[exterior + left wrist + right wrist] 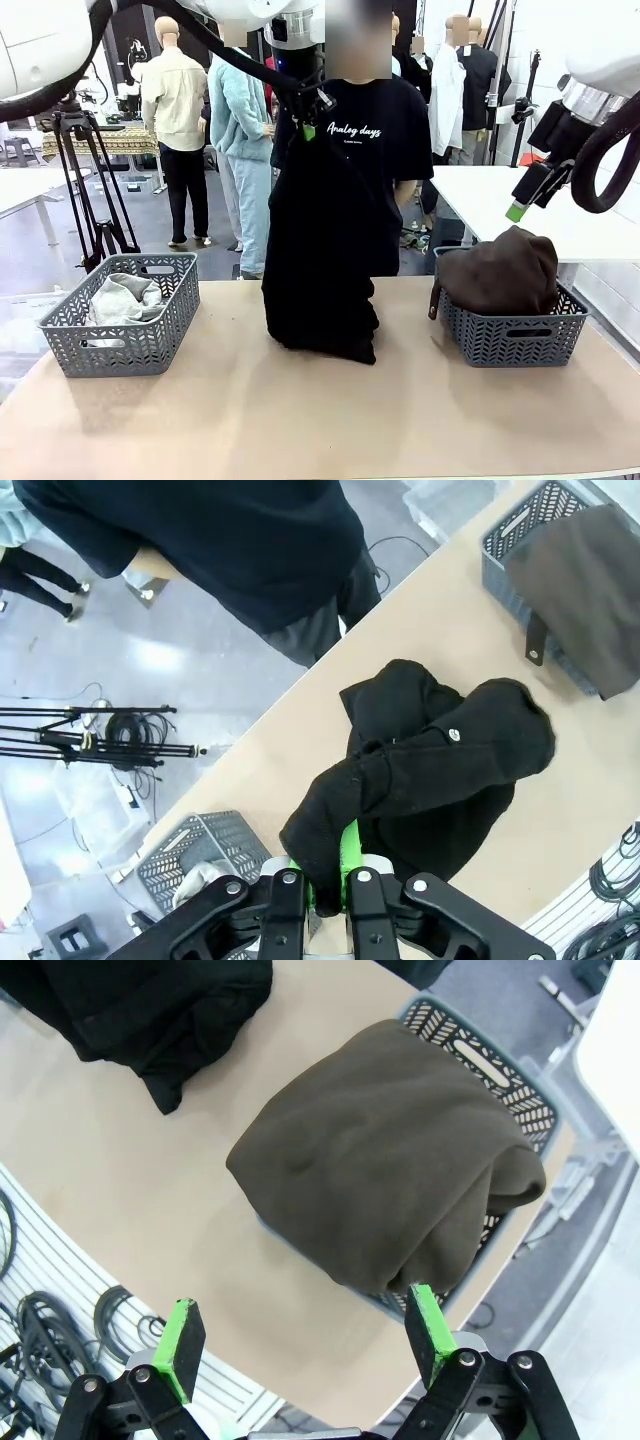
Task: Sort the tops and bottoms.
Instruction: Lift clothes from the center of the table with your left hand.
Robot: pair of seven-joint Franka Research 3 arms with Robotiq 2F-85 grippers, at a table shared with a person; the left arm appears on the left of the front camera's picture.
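Observation:
My left gripper (308, 128) is raised high over the middle of the table, shut on a black garment (320, 250) that hangs down in a long fold, its lower end resting on the tabletop. In the left wrist view the same black garment (420, 770) drapes below my left gripper (328, 890). A dark brown garment (500, 272) is heaped in the right basket (515, 340). A light grey garment (122, 298) lies in the left basket (125, 315). My right gripper (520, 205) hovers open above the brown garment (390, 1170), its green pads (182, 1335) wide apart.
A person in a black T-shirt (375, 130) with white lettering stands at the far side, right behind the hanging garment. A white table (520, 205) is at the back right, a tripod (90, 190) at the back left. The brown tabletop (300, 420) is bare in front.

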